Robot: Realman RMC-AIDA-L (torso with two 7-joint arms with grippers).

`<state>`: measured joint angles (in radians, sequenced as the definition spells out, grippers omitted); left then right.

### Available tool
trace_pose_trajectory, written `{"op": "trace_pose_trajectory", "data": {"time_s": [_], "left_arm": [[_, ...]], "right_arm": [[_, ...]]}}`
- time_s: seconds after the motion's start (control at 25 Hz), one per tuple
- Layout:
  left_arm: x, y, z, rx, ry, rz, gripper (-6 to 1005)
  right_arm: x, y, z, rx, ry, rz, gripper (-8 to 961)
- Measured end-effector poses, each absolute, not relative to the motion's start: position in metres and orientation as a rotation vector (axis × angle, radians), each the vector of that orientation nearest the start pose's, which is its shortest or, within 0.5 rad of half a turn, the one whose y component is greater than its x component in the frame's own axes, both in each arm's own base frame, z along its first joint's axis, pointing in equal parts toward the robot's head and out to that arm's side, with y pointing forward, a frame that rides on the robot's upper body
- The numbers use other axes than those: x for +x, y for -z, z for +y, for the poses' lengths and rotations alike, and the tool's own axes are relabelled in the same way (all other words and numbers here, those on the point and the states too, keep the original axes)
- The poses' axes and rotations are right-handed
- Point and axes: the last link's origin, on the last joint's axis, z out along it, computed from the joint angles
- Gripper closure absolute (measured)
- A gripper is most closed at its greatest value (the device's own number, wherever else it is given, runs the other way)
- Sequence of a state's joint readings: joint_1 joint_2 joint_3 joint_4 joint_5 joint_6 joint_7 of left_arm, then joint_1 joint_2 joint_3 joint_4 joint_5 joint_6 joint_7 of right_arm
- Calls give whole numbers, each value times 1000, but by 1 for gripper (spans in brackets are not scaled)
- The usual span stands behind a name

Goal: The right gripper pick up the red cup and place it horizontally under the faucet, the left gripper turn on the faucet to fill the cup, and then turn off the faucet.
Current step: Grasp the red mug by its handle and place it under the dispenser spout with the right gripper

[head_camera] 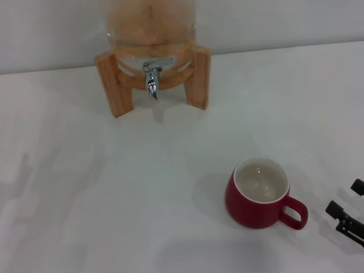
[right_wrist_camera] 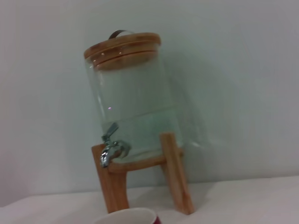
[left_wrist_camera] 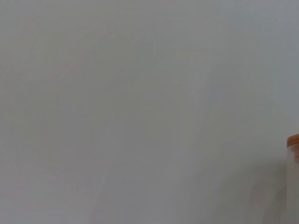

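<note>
Nearest the head camera, black finger parts of the right gripper (head_camera: pixel 348 215) poke in at the lower right edge of the white table (head_camera: pixel 85 199); little of the claw shows, but its fingers are apart. Just beside it, without touching, the red cup (head_camera: pixel 261 193) stands upright on the table, its white inside facing up and its loop handle turned toward the gripper. Well apart from the cup, toward the back of the table, the faucet (head_camera: pixel 151 79) juts from the front of the glass dispenser (head_camera: pixel 151 23), spout pointing down, nothing under it. That dispenser sits in a wooden stand (head_camera: pixel 111 79) whose legs rest on the table near the pale wall behind. From the right wrist camera, the dispenser appears with a wooden lid (right_wrist_camera: pixel 122 46) and a liquid level partway up the glass, and the cup's white rim peeks in at the edge of the picture. Nothing of the left gripper shows in any view; the left wrist camera faces mostly blank pale surface.
</note>
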<state>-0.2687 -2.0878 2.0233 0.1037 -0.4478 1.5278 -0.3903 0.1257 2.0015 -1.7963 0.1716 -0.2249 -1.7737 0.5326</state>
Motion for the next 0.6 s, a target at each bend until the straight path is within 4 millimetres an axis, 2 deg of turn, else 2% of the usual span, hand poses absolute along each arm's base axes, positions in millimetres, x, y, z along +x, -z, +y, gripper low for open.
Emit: {"op": "trace_pose_trajectory", "data": {"time_s": [0.28, 0.6], "left_arm": [[-335, -6, 262, -1554, 992, -512, 138], [-334, -6, 262, -1554, 994, -511, 138]], "right_arm": [[374, 7, 142, -2007, -917, 710, 107], [372, 15, 152, -2056, -901, 709, 108]]}}
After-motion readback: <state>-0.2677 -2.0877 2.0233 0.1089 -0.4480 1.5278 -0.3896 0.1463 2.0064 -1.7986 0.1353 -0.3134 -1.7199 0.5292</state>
